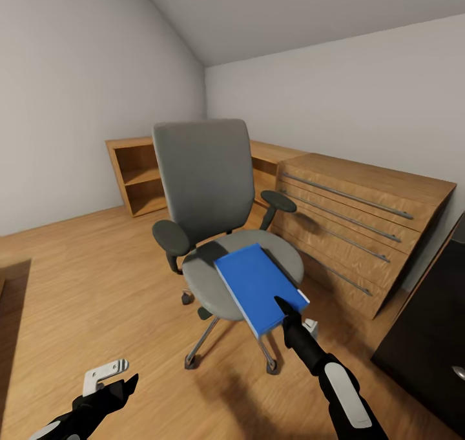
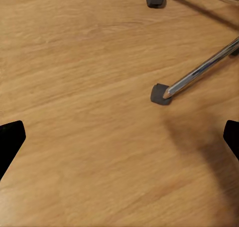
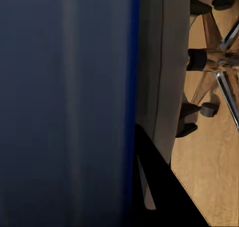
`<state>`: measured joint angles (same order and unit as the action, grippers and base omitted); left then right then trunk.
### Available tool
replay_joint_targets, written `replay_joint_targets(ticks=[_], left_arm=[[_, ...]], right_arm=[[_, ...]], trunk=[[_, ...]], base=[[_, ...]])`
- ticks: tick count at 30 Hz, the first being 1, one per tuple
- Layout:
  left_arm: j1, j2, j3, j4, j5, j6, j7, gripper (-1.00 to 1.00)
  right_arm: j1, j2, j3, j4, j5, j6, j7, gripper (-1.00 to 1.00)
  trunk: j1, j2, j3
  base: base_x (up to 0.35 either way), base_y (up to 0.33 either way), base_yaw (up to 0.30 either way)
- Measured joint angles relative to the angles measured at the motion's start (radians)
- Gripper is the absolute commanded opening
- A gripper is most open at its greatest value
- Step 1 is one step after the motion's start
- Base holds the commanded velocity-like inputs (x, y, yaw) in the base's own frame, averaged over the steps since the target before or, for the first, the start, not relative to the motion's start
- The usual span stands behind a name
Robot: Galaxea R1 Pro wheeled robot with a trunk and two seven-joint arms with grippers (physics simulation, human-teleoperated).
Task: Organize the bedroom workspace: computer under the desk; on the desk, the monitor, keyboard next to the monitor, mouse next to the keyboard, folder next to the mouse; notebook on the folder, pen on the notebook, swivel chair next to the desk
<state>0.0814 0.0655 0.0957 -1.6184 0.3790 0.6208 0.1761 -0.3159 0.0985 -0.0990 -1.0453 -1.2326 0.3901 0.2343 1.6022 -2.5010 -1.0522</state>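
Bedroom floor, swivel chair point(image 1: 213, 214), right hand point(image 1: 289, 311) gripping folder point(image 1: 258, 285)

Attic bedroom: sloped ceiling point(image 1: 194, 14), wooden dresser point(image 1: 361, 220), swivel chair point(image 1: 213, 195).

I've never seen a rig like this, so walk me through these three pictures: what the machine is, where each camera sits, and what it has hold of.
This is a simulated wheeled robot with two arms. The large picture looks down from its head: a grey swivel chair stands on the wooden floor, with a blue folder on its seat. The right gripper is at the folder's near edge; whether it has clamped yet is unclear. The other pictures come from cameras by each gripper. The right one sees the folder up close. The left gripper, open and empty, looks at the floor and a chair leg.
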Motion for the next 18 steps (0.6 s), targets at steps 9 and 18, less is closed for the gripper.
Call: replay_joint_targets(ticks=[9, 18], left_arm=[[0.0, 0.0, 0.001, 0.0, -0.001, 0.0, 0.001, 1.0], [0.0, -0.001, 0.001, 0.0, -0.001, 0.0, 0.002, 1.0]], right_arm=[[0.0, -0.001, 0.0, 0.002, 0.013, -0.003, -0.003, -1.0], [0.0, 0.0, -0.005, -0.038, 0.014, -0.009, -0.003, -1.0]], trunk=[[-0.01, 0.015, 0.025], [-0.044, 0.078, 0.054]], base=[[0.0, 0.0, 0.0], [-0.221, 0.0, 0.0]])
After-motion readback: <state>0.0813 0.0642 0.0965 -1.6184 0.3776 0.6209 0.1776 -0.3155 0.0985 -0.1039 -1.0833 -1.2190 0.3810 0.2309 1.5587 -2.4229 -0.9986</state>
